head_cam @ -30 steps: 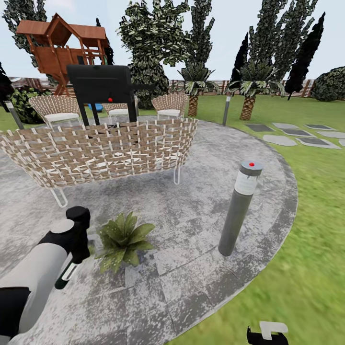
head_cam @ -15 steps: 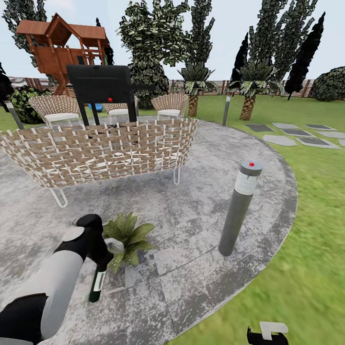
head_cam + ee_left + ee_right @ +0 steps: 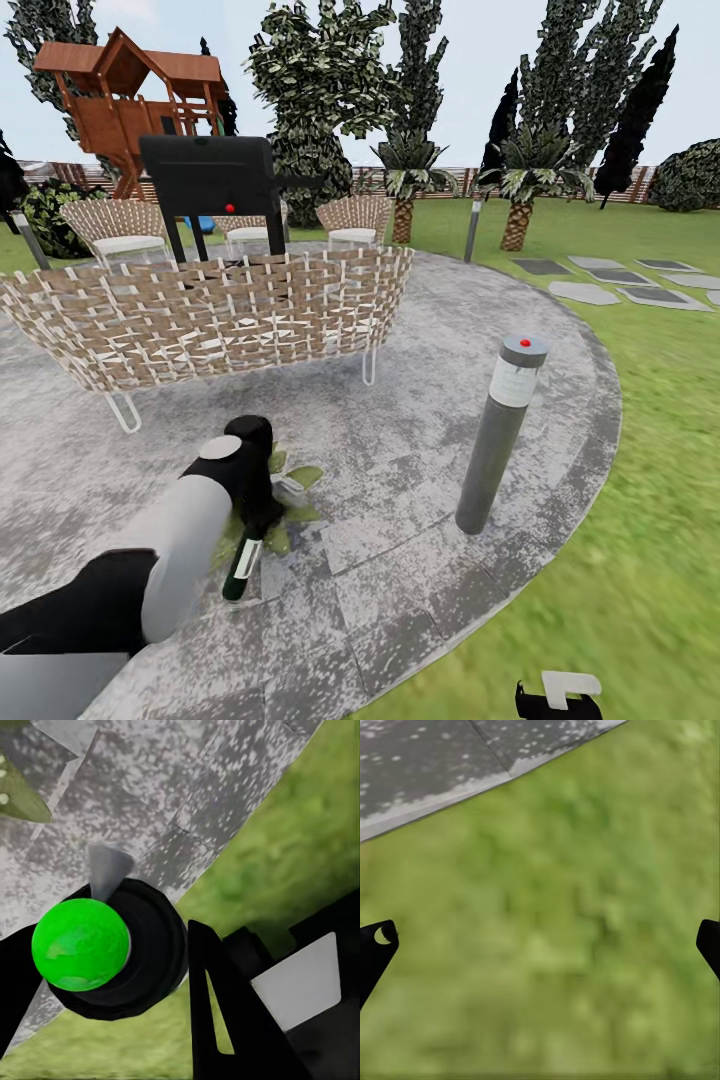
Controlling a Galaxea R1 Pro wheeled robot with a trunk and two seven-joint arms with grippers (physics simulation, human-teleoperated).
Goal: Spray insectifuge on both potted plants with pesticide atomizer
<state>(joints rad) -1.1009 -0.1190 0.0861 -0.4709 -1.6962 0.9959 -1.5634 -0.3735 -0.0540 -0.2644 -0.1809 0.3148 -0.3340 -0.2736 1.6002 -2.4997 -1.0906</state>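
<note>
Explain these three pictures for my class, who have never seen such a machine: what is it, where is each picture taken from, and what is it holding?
It is a simulated wheeled robot with two arms. The large picture comes from its head camera, looking over a round grey patio in the garden. The other two come from cameras near each end effector. The left end effector grips a dark atomizer with a green top, held over a low potted plant. The right end effector is open over the lawn. A woven sofa and a grey lamp post stand nearby.

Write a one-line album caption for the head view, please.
Left arm holds a green spray bottle over a small leafy plant on the grey patio.
</note>
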